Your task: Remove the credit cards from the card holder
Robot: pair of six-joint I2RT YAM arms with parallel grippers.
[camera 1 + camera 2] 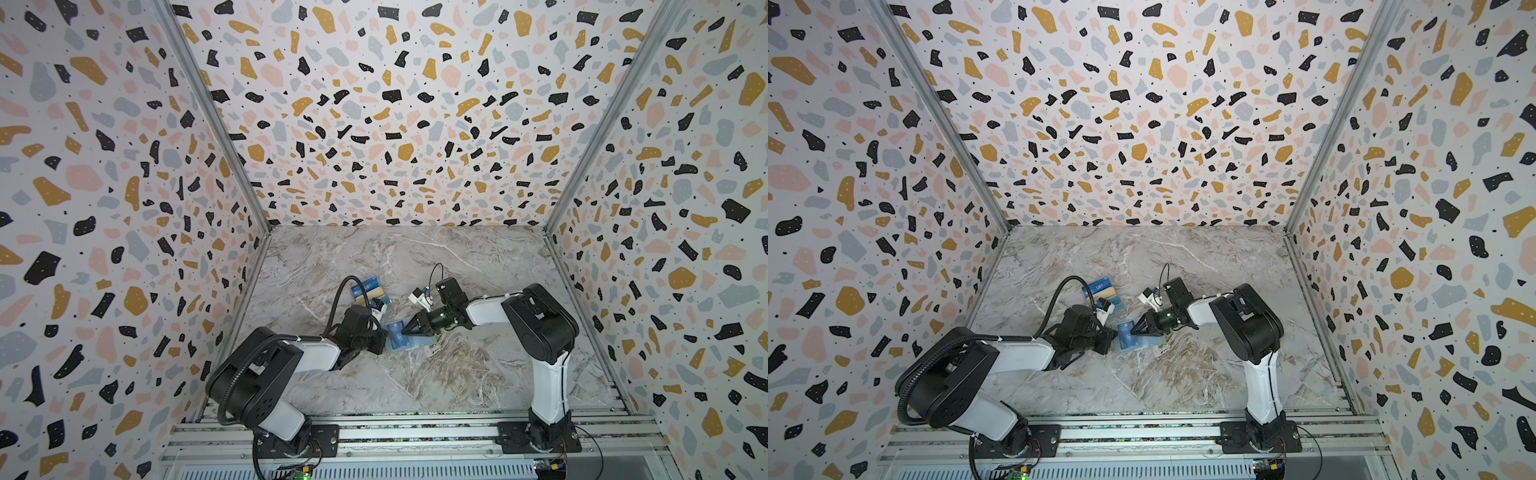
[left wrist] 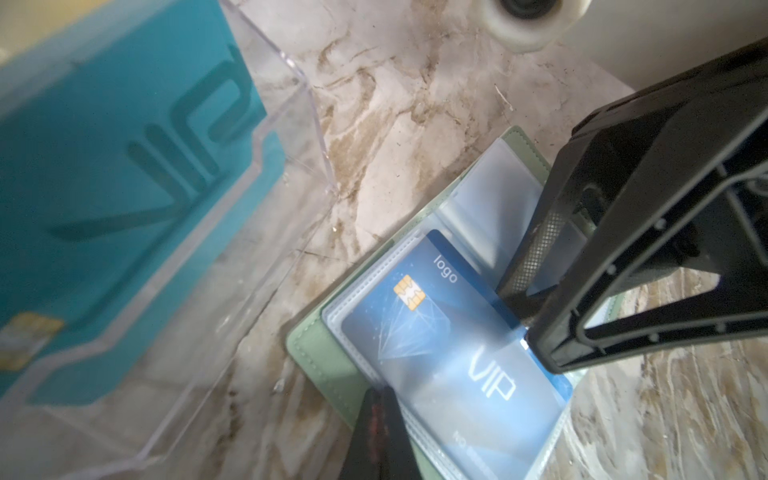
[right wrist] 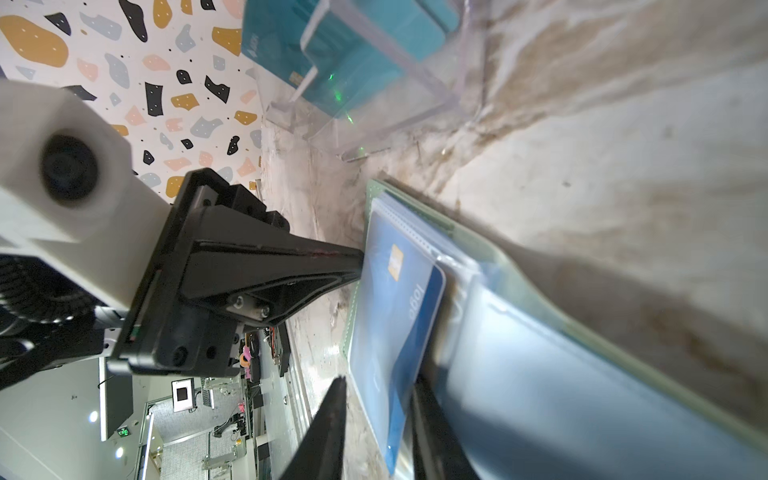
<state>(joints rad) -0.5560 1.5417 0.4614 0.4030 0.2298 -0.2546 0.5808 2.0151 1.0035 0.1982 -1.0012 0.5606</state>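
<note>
While the card holder (image 1: 420, 343) lies open on the table (image 1: 457, 270) in both top views, the left wrist view shows the left gripper (image 2: 380, 415), jaws shut, pressing its edge. Right wrist view: the right gripper (image 3: 380, 415), jaws part-open, straddles the dark blue card (image 3: 395, 299); next, close and draw it out.

We are seeing a mint-green card holder (image 2: 316, 353), a dark blue card (image 2: 436, 332) lettered "VIP" in white, a teal card (image 2: 104, 166), a clear stand (image 2: 291, 124), a grey-tan veined marble tabletop (image 1: 457, 374) and white terrazzo walls (image 1: 374, 104) flecked black, ochre, pink.
</note>
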